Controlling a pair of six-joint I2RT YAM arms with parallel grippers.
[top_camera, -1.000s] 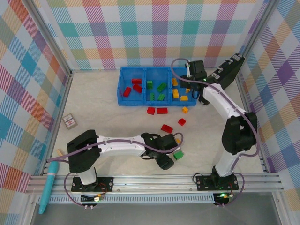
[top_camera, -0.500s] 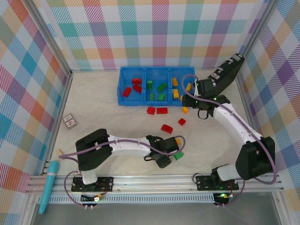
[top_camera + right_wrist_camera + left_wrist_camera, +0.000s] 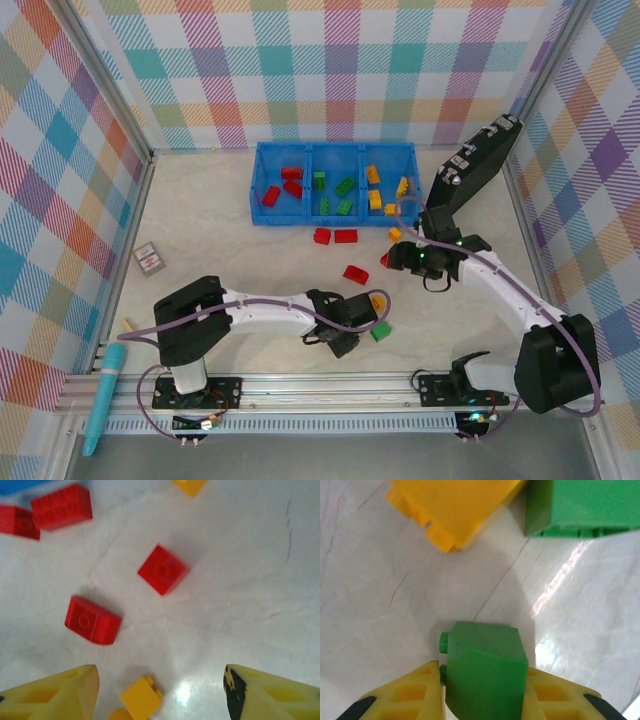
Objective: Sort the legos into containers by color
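My left gripper (image 3: 485,680) is shut on a green wedge lego (image 3: 485,670) resting on the table; its yellow fingers (image 3: 405,697) press both sides. Just beyond lie a yellow lego (image 3: 452,507) and another green lego (image 3: 585,505). From above, the left gripper (image 3: 350,335) sits low on the table beside the green lego (image 3: 380,331). My right gripper (image 3: 160,685) is open over the table, with a yellow lego (image 3: 141,697) between its fingers and red legos (image 3: 163,570) (image 3: 93,620) ahead. The blue tray (image 3: 335,150) holds red, green and yellow legos in separate containers.
Two red legos (image 3: 334,236) and a yellow one (image 3: 395,234) lie just in front of the tray. A grey card (image 3: 148,258) sits at the left. A black case (image 3: 480,160) leans at the back right. A teal tool (image 3: 100,400) lies on the front rail.
The left gripper closed on the green wedge lego. The right arm swung from the tray's right container down toward the loose red legos, its jaws opening wider.
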